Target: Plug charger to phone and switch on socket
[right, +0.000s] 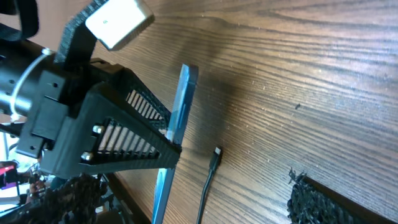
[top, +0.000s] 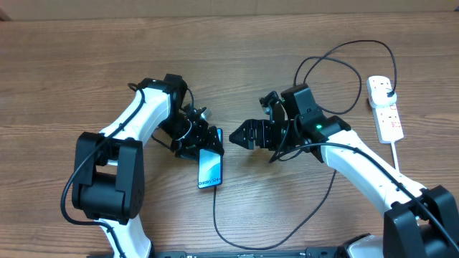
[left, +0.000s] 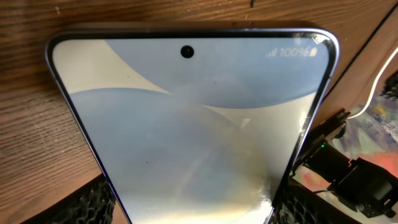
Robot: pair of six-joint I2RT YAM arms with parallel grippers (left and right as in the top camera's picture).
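Overhead, the left tool (top: 206,142) clamps the upper end of the phone (top: 210,169) at mid-desk (top: 72,72). The right tool (top: 239,134) gapes empty just right of it. The charger (top: 214,211) loops away to the socket (top: 386,109) at upper right. From the left wrist, the lit screen fills the frame between the fingers (left: 93,202). Only the right wrist shows the connector tip (right: 216,153) lying just beside the phone, not in it.

Even, warm light from above washes your counter (top: 64,57) in the overhead view, leaving only short, soft shadows. On your left wrist camera, a pale yellowish glare smears the lower screen of the phone (left: 193,124), and its sides splay wide toward the lens. Your right wrist view holds the wood grain sharp, with a dark shadow beside the phone's edge.
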